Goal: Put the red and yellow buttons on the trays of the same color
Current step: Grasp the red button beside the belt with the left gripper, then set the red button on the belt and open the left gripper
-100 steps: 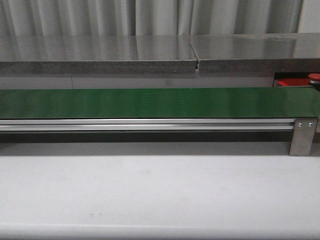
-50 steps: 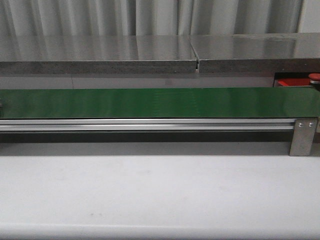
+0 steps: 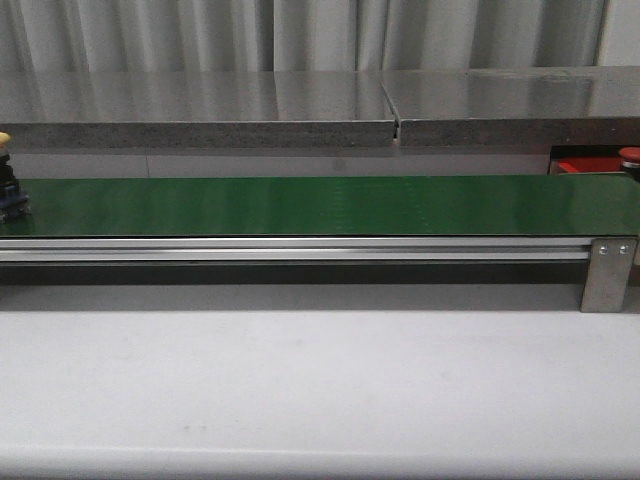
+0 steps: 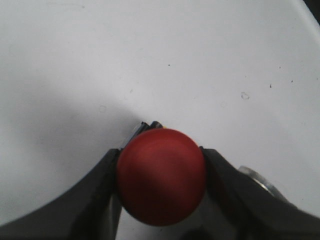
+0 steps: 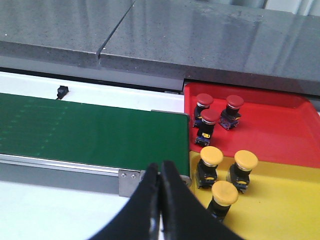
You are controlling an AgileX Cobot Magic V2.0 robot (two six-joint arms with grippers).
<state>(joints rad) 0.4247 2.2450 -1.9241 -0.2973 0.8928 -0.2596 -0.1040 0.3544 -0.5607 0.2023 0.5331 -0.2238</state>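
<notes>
The left gripper [image 4: 161, 172] is squeezing a red button [image 4: 161, 176] between its two dark fingers [image 4: 97, 192], one on each side, w/ the round red top facing the camera and hiding most of the button's body; only a small dark bit is peeking out behind it. Under it is a plain white surface [image 4: 165, 60] w/ tiny specks, and a shiny metal piece is showing just beside one finger, too cut off to tell what it is. The right gripper [image 5: 160, 187] is holding nothing, its jaws pressed together w/ barely a slit between them. It is hanging above the end of the green belt [image 5: 90, 135], near the trays. The red tray [image 5: 280, 130] is carrying 3 red buttons [image 5: 212, 116] in a close bunch. The yellow tray [image 5: 280, 195] is sitting right next to it and is carrying 3 yellow buttons [image 5: 225, 192]; both trays are running off the picture's edge. In the front view the belt is stretching across, the red tray is only a sliver at the far right, and something dark w/ a pale yellow top [image 3: 8, 185] is poking in at the far left edge, too cut off to name.
</notes>
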